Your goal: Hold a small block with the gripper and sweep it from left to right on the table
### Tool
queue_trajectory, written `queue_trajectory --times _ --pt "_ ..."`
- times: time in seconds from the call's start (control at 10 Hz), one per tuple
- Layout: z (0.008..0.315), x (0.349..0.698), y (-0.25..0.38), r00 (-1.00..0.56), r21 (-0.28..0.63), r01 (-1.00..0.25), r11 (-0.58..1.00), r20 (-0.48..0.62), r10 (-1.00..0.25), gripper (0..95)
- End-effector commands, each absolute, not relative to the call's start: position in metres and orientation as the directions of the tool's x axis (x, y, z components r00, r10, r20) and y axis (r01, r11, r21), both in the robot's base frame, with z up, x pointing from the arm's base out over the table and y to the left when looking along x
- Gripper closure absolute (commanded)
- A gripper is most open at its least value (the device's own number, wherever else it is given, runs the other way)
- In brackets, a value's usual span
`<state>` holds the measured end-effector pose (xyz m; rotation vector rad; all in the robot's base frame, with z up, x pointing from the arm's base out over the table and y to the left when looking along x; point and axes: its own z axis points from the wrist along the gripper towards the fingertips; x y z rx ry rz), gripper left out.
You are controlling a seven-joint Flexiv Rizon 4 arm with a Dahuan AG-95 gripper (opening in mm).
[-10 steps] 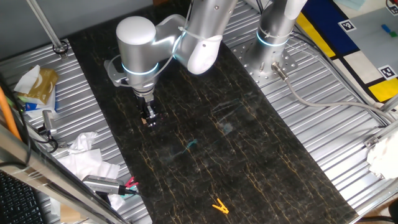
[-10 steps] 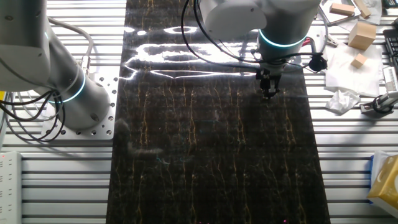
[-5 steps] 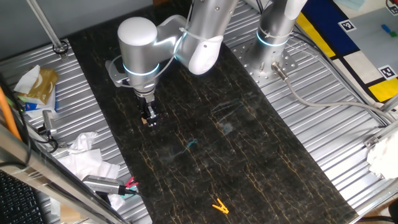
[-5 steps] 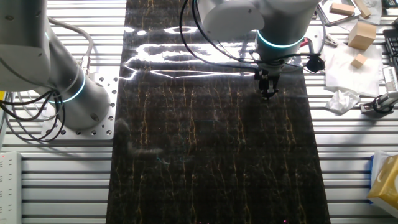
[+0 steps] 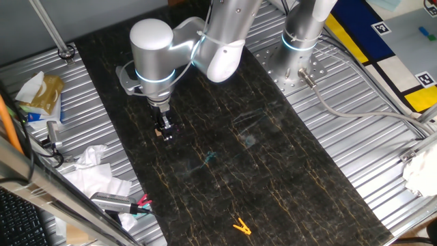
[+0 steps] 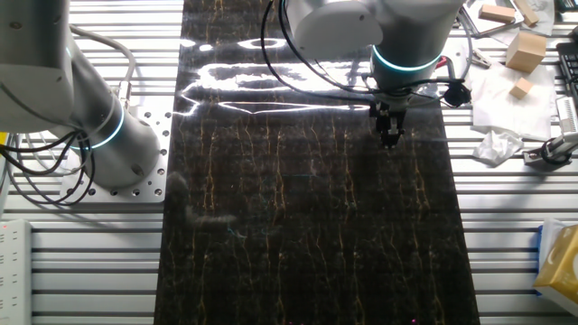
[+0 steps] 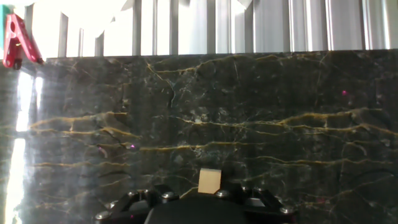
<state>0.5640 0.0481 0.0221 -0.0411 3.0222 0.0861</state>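
The black gripper [image 5: 166, 132] hangs from the silver arm with the blue ring, over the left part of the dark veined table [image 5: 273, 164]. It is shut on the small block [image 7: 209, 181], a tan cube that shows between the jaws at the bottom of the hand view. The fingertips are a little above the table surface. In the other fixed view the gripper [image 6: 389, 137] is near the table's right edge [image 6: 447, 226], and the block is too small to make out there.
A yellow clip [image 5: 240, 226] lies near the table's front end. A second upright arm [image 5: 300, 34] stands beside the table. Crumpled paper and tools [image 5: 95, 174] lie on the ribbed metal close to the gripper. A red clip [image 7: 13, 40] lies beyond the table edge.
The arm and gripper have shifted only a hair along the table with the block still held. Nothing else has moved.
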Motion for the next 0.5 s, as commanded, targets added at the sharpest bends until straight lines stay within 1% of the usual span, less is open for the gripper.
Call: queue_trajectory --times 0.1,0.3,0.5 --pt "0.0227 0.5646 0.0479 -0.992 0.054 -0.03 0.998 -0.12 -0.024 38.0" --pt "0.0225 0.565 0.048 -0.993 0.056 -0.025 0.998 -0.12 -0.018 38.0" --pt "0.0219 0.5659 0.0485 -0.992 0.08 -0.005 0.997 -0.124 0.005 38.0"
